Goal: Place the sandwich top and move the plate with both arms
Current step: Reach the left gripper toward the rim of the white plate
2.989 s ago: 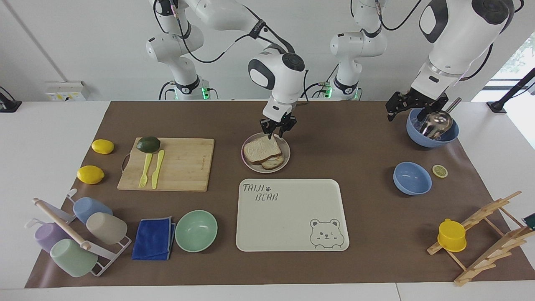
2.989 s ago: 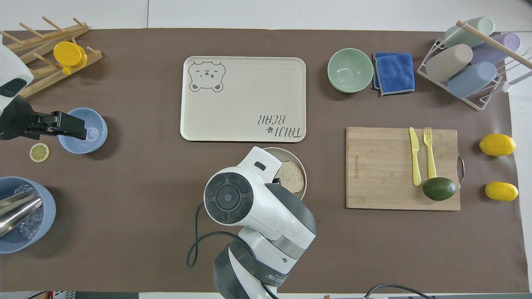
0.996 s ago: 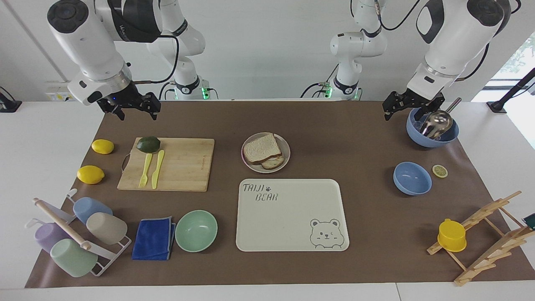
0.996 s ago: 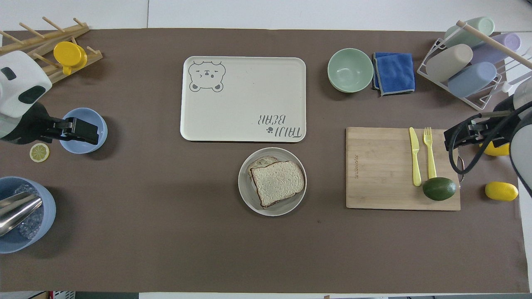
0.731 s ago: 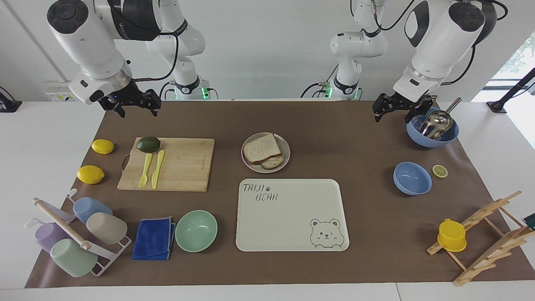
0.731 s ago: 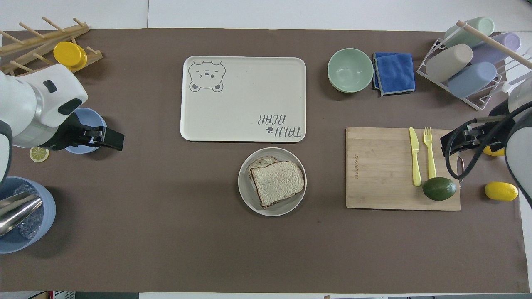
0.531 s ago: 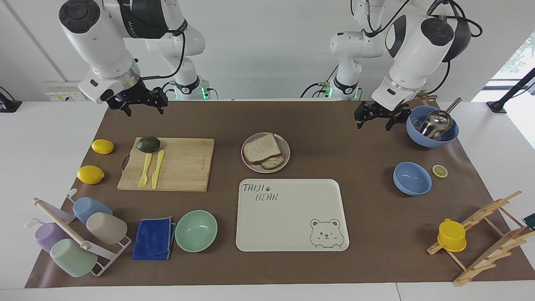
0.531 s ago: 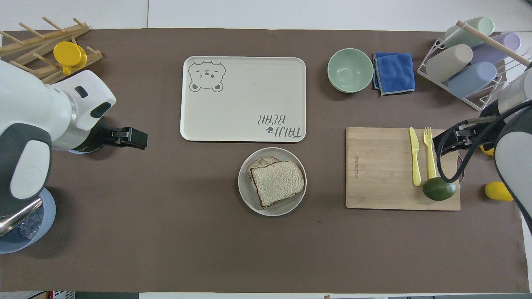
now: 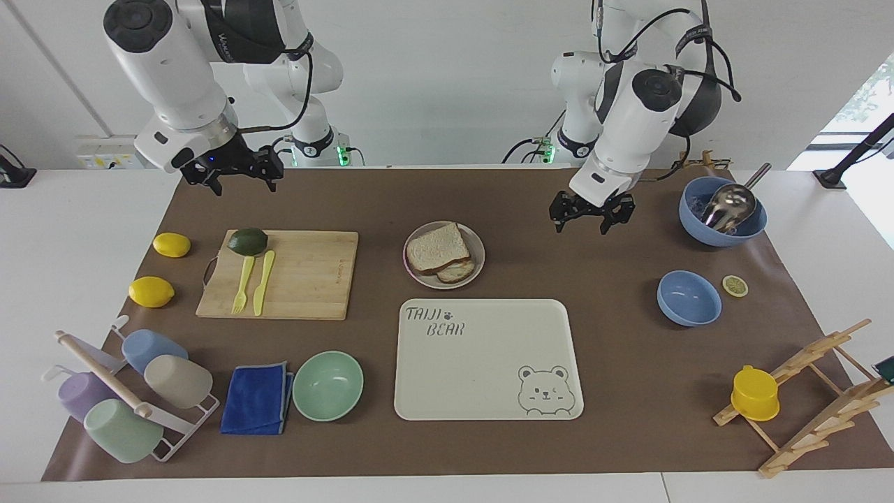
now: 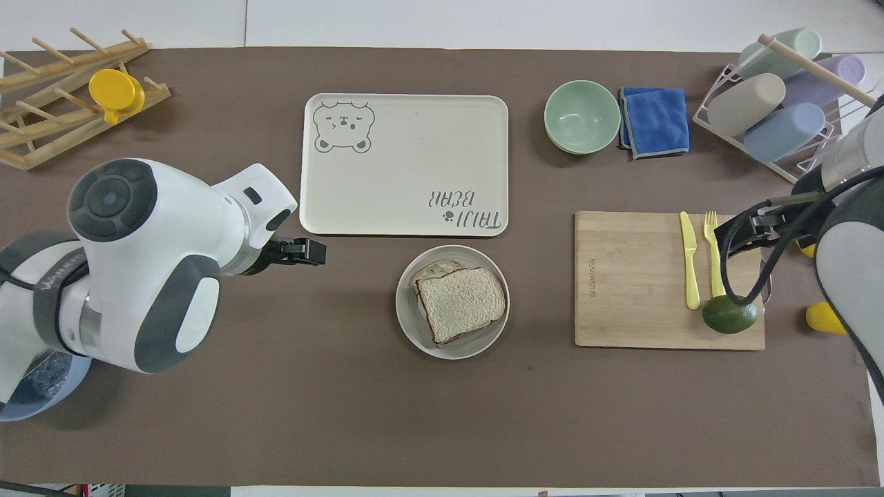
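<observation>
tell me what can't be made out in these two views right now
- Lower slice on the plate: mostly under the sandwich top in both views; any filling is hidden.
- Big blue bowl with the metal scoop: overhead view, mostly covered by the left arm.
- Lemons: overhead view, partly covered by the right arm.
- Right hand: overhead view, fingertips masked by cable.
- Left hand: no contact with the plate seen.

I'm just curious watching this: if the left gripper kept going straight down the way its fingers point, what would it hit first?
Probably only the bare brown mat. The left gripper hangs open over it, beside the plate holding the sandwich top, though depth is hard to judge.
</observation>
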`<state>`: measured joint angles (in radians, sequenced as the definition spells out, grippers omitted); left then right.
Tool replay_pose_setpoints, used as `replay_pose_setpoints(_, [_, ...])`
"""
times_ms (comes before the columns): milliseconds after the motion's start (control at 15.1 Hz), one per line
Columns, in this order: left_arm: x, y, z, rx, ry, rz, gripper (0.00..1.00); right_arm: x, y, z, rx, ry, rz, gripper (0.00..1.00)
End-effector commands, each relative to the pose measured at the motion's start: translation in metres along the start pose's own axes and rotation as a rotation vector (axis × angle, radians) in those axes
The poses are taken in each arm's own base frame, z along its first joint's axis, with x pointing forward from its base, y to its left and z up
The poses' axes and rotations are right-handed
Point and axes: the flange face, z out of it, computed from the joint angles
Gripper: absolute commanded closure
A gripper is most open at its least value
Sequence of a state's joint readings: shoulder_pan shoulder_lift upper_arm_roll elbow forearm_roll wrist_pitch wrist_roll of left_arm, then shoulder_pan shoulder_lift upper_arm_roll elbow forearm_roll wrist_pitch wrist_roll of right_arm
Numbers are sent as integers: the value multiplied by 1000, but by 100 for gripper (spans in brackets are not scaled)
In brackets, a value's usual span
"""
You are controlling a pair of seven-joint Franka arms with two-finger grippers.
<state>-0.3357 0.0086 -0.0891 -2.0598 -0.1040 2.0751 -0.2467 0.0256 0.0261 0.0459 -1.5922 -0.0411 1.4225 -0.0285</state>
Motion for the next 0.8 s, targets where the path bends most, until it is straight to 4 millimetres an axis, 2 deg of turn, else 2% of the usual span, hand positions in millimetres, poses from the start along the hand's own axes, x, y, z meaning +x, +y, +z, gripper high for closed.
replay_pose_setpoints(0, [-5,27,40,-38,-18,-11,0,1,17,-2,6,9,7,0])
replay_pose_setpoints(133, [-14,36,53,-77,-32,-28,0,1,18,-3,7,15,23,0])
replay_pose_setpoints(332, [-33,66,90,-119,-23,-92,3,2,42,-1,17,22,60,0])
replay_pose_setpoints(531, [-37,74,104,-118,-34,-80,3,1,52,-2,19,26,78,0])
replay_pose_setpoints(731, [-41,82,116,-121,-58,-84,6,1,43,-3,17,22,63,0])
